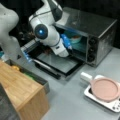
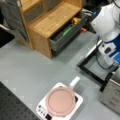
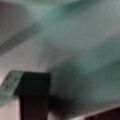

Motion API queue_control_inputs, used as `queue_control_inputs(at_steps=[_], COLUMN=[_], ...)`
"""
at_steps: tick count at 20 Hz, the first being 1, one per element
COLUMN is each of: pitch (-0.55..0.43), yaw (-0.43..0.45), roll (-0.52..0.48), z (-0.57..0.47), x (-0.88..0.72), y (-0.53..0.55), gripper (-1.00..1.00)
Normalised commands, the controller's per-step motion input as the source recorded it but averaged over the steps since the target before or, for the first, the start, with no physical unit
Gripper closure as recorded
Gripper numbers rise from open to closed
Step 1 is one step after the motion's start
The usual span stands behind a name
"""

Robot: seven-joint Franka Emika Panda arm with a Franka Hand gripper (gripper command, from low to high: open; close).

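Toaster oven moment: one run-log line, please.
hand: inside toaster oven | door: open flat | bowl: inside oven | pan: on hot plate

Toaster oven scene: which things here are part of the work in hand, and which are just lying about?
In hand:
- toaster oven, door folded down
- teal bowl inside it
- gripper, reaching into the oven mouth

Lying about:
- pink pan on a white hot plate
- wooden cabinet
- open drawer with small coloured items
- grey table
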Motion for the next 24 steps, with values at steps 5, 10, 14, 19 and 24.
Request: queue_control_inputs(at_steps=[5, 10, 14, 19, 24], pitch=[-0.152, -0.153, -0.154, -0.15, -0.142], yaw=[0.09, 0.112, 0.147, 0.175, 0.205], roll=[-0.006, -0.017, -0.034, -0.042, -0.035], z=[-0.14, -0.13, -0.1, -0.08, -0.06], x=[0.06, 0.06, 0.07, 0.08, 0.09], y=[-0.29, -0.33, -0.37, -0.39, -0.4], gripper=[1.0, 1.0, 1.0, 1.0, 1.0])
